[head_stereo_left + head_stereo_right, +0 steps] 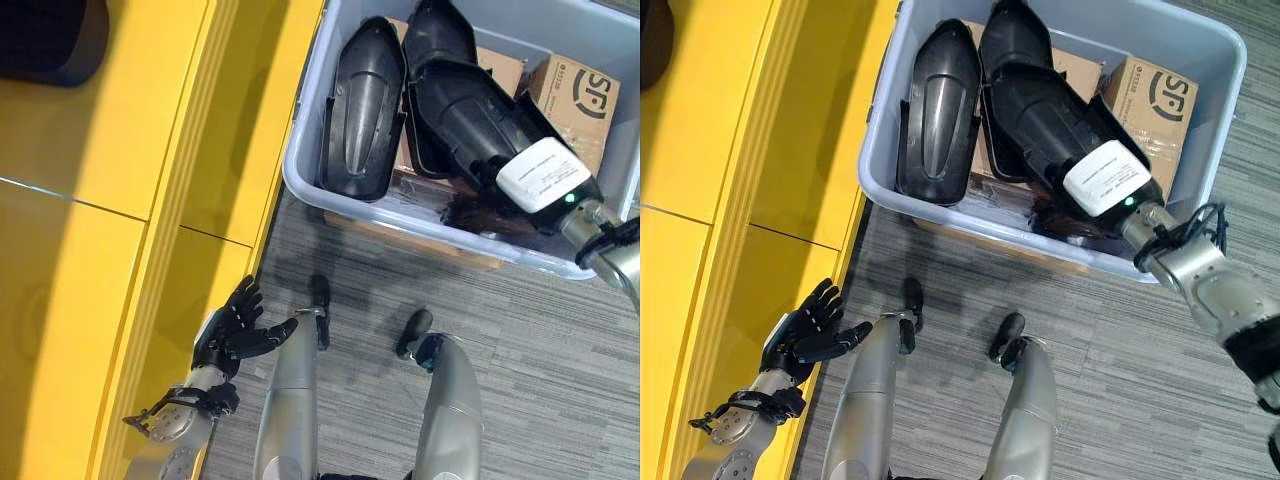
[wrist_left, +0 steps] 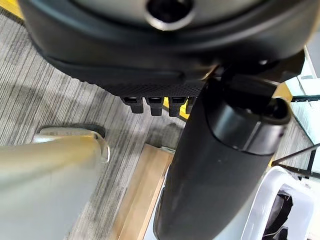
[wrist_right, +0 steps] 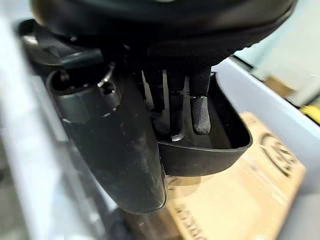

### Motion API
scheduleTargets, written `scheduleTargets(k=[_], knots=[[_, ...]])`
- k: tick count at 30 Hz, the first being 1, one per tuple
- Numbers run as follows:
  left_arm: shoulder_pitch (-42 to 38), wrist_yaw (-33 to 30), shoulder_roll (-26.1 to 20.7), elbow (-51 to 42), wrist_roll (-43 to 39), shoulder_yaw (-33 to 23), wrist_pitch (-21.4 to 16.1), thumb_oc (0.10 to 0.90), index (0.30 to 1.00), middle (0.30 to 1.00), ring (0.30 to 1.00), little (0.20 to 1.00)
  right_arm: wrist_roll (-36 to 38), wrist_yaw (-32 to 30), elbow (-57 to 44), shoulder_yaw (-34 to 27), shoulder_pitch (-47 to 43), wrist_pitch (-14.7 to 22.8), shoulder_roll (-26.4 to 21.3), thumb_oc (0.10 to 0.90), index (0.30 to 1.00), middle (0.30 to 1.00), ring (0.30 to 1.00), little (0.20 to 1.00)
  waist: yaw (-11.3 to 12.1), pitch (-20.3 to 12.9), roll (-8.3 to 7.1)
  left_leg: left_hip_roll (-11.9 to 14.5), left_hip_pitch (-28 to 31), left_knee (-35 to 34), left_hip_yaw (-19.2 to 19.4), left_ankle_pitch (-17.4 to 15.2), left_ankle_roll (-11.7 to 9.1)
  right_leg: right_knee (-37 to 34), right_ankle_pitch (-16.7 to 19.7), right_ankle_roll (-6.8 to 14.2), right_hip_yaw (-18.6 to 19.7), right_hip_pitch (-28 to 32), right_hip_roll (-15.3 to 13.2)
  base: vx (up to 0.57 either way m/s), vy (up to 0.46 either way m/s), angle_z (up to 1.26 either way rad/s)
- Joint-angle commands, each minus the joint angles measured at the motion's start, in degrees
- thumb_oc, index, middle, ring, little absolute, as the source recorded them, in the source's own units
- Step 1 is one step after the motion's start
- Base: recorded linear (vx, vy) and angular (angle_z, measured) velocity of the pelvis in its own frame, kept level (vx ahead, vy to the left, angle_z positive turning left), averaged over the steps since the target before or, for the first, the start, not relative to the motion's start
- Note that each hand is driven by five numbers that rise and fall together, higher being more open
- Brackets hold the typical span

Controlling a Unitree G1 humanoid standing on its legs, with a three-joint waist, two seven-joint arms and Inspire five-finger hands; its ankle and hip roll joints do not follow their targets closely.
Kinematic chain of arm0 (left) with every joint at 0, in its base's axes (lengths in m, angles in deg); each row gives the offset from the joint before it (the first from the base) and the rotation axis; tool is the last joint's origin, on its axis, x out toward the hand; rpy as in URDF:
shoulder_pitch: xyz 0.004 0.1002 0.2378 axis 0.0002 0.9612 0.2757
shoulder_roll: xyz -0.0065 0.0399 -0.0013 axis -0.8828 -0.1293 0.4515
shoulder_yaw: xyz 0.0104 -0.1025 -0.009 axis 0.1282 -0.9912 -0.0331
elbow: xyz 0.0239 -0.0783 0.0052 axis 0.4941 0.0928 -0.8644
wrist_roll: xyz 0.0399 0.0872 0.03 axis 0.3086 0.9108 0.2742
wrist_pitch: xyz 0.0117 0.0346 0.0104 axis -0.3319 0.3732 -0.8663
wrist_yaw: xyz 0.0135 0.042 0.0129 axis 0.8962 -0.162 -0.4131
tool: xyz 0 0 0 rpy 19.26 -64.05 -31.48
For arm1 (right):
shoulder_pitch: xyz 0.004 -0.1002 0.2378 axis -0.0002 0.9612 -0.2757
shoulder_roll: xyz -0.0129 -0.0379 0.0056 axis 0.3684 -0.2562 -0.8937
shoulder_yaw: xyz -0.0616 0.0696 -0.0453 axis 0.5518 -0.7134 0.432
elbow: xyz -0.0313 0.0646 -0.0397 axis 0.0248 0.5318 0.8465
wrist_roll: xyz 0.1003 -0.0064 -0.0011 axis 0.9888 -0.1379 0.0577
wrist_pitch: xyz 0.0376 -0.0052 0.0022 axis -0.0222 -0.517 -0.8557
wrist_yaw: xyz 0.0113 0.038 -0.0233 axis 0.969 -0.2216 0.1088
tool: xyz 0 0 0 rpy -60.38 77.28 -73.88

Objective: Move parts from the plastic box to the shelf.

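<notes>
We had the right hand (image 1: 1102, 178) inside the plastic box (image 1: 310, 150), its fingers (image 3: 201, 114) curled over the rim of a black shell part (image 1: 470, 110), thumb on the outer face. We judged the grip shallow: the long part could pivot out or catch the neighbouring part (image 1: 362, 110) beside the fingers. The left hand (image 1: 232, 330) hung relaxed, fingers apart, by the yellow shelf (image 1: 120, 150). We could not tell how far the fingertips reached inside the shell.
</notes>
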Motion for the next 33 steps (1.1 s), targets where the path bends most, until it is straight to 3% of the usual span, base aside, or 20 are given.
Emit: scheduleTargets(k=[1, 5, 19, 33], knots=[[-0.39, -0.42, -0.47, -3.74, 1.79, -0.52, -4.13, 0.900, 1.000, 1.000, 1.000, 1.000, -0.14, -0.56, -5.58, -1.99, -0.62, 4.77, -2.01, 0.400, 0.300, 0.300, 0.300, 0.300, -0.34, -0.42, -0.59, 2.76, 3.04, 3.19, -5.83, -7.70, -2.91, -2.45, 1.82, 4.63, 1.57, 3.16, -0.78, 0.00, 0.000, 0.00], [-0.90, -0.77, -0.45, -3.27, 2.40, -0.54, -3.86, 0.900, 1.000, 1.000, 1.000, 1.000, 1.27, -0.76, -11.53, -6.57, 2.73, 5.63, -3.50, 0.400, 0.300, 0.300, 0.300, 0.300, -0.46, -0.42, -1.57, 2.82, 4.91, 1.81, -5.69, -6.13, -2.50, -4.03, 3.26, 4.28, 0.89, 5.36, -0.54, -0.06, 0.013, 0.03], [-2.19, -0.92, -0.78, -2.28, 3.74, -1.71, -3.61, 0.900, 1.000, 1.000, 1.000, 1.000, 4.17, -0.95, -19.25, -5.56, -5.23, 6.80, -4.54, 0.400, 0.300, 0.300, 0.300, 0.300, 0.10, -0.42, -3.48, 2.90, 15.68, -2.54, -6.05, -5.28, -3.17, -9.99, 4.74, 5.21, -0.62, 17.11, 0.33, 0.00, 0.001, 0.00], [-1.25, 0.14, 0.02, 1.27, 4.91, -4.99, -3.13, 0.900, 1.000, 1.000, 1.000, 1.000, 3.67, -3.24, -19.69, -6.94, -11.44, 5.47, -3.91, 0.400, 0.300, 0.300, 0.300, 0.300, 0.54, -7.25, -4.67, 2.18, 27.63, -14.58, -5.43, -1.33, -3.86, -23.80, 9.60, 7.23, -3.96, 30.91, 1.31, 0.05, 0.000, 0.00]])
